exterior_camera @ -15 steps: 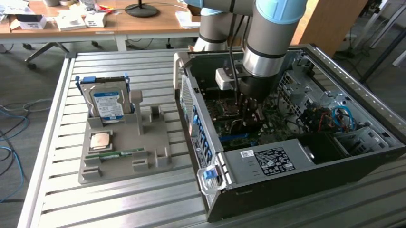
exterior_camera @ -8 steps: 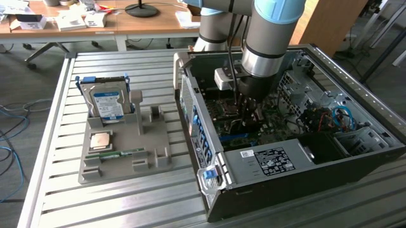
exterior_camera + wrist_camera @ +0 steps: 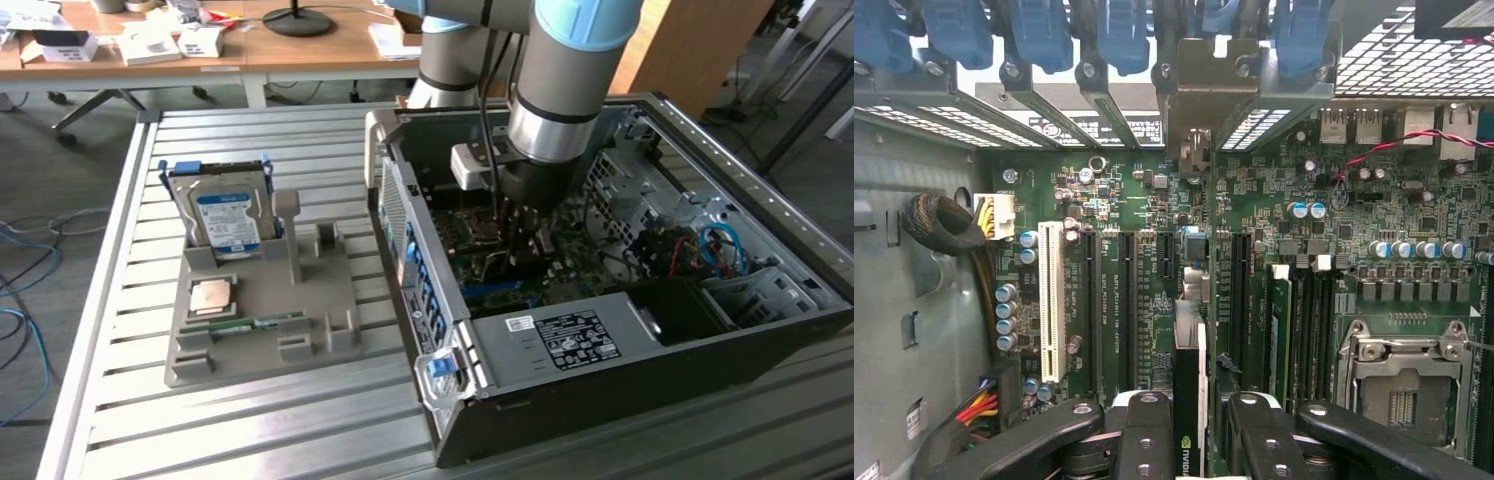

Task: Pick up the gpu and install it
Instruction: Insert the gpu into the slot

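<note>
The gpu (image 3: 1187, 400) is seen edge-on in the wrist view, a thin dark card standing upright between my black fingers (image 3: 1144, 435). My gripper (image 3: 1194, 445) is shut on it. The card's silver bracket (image 3: 1194, 95) reaches the row of rear slot openings. The card stands over the black expansion slots of the green motherboard (image 3: 1324, 250); I cannot tell whether it is seated. In the exterior view my gripper (image 3: 518, 232) is deep inside the open computer case (image 3: 641, 345), with the dark gpu (image 3: 523, 250) below it.
A grey holder tray (image 3: 314, 345) on the slatted metal table carries a hard drive (image 3: 227, 215), a square chip (image 3: 214, 297) and a green memory stick (image 3: 247, 323). On the motherboard are a white slot (image 3: 1051, 300), a processor socket (image 3: 1399, 375) and cable bundles (image 3: 939, 225).
</note>
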Controlling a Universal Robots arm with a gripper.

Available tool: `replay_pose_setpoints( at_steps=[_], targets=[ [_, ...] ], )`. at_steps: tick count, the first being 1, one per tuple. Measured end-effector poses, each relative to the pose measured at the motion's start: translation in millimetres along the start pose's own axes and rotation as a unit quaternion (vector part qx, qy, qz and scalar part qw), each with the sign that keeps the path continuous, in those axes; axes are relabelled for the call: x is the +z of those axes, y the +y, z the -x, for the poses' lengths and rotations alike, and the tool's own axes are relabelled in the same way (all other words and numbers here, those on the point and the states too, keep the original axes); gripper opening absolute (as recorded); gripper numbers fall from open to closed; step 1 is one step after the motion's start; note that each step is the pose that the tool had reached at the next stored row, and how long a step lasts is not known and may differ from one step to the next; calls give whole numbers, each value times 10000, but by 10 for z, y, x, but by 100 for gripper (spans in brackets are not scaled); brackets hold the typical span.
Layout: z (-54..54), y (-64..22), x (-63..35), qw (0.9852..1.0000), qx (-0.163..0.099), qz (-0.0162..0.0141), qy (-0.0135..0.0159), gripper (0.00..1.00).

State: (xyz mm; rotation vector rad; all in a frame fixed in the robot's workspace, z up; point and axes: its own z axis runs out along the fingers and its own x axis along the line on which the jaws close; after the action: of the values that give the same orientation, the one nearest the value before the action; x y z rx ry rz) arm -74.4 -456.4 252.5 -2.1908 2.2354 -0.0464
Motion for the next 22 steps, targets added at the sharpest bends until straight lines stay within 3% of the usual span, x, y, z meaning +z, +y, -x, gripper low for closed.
replay_pose_setpoints(
  at_steps=[22],
  targets=[
    [3,0,-8,10000,0,0,0,26]
  ],
)
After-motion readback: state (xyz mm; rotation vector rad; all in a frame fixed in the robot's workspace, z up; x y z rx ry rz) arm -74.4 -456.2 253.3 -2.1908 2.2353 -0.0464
